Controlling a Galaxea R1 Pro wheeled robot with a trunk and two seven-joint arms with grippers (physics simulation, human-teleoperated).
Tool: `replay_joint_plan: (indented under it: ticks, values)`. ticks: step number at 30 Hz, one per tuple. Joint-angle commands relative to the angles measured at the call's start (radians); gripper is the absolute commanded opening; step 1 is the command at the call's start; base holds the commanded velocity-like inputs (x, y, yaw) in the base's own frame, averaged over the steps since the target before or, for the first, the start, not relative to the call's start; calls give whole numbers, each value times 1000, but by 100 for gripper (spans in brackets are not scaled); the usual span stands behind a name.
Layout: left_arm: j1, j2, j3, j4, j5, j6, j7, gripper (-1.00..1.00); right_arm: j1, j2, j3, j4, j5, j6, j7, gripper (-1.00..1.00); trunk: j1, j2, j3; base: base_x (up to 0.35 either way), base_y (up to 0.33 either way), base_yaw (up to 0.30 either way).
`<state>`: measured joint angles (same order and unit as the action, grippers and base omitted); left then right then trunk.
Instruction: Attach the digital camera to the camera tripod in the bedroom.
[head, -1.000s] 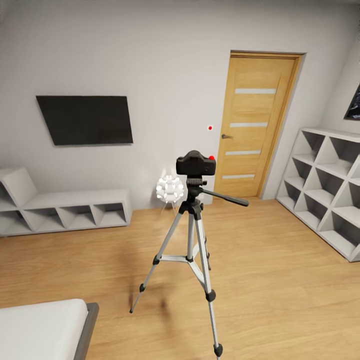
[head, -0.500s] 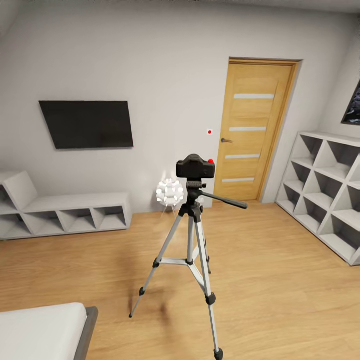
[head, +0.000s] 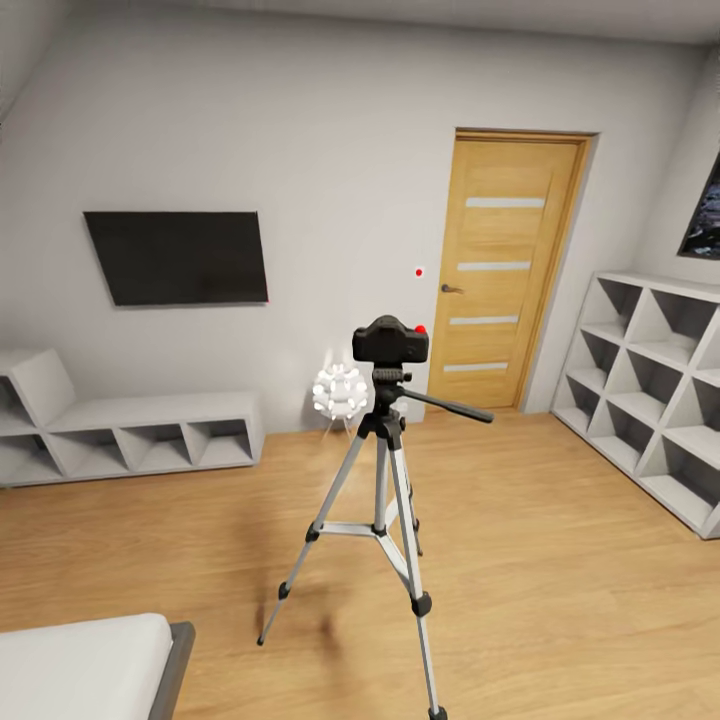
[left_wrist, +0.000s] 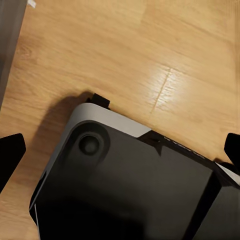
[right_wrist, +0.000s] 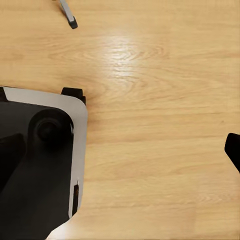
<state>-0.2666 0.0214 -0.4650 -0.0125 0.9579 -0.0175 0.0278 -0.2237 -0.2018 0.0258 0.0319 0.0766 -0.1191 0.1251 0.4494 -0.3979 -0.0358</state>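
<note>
The digital camera (head: 391, 342) sits on top of the camera tripod (head: 383, 520), which stands upright in the middle of the bedroom on the wood plank floor (head: 560, 560). We see its red button (head: 422, 329) at the top, on the door side. The tripod's long axis runs vertical, its three silver legs splay outward, and the black pan handle (head: 445, 406) points toward the wooden door (head: 503, 270). We cannot tell which way the camera's lens faces.

Open floor surrounds the tripod on every side. White cube shelving (head: 650, 380) lines the right wall, a low white shelf unit (head: 130, 425) runs along the back wall under the black TV (head: 178, 256), and a bed corner (head: 95, 668) lies near the nearest tripod leg. A white ball-shaped lamp (head: 339, 390) stands behind the tripod.

We read no writing or brand anywhere.

In the left wrist view, our left fingers (left_wrist: 11, 156) stand wide apart over the robot base (left_wrist: 125, 185). In the right wrist view two dark fingertips show, wide apart, the left one against the dark robot base. A tripod foot (right_wrist: 73, 22) rests on the floor there.
</note>
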Motion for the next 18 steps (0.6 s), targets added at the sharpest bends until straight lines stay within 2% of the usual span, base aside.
replay_joint_plan:
  ticks: [1, 18]
  values:
    - [0, 0, -9, -1, 7, -1, 3, 100, -2, 1, 2, 3, 8, -7, -1, 100, 1, -2, -1, 0, 0, 0]
    - [-1, 0, -10, -1, 8, -1, 3, 100, -1, 6, 2, 3, 9, -3, -7, 100, 1, -2, 27, 0, 0, 0]
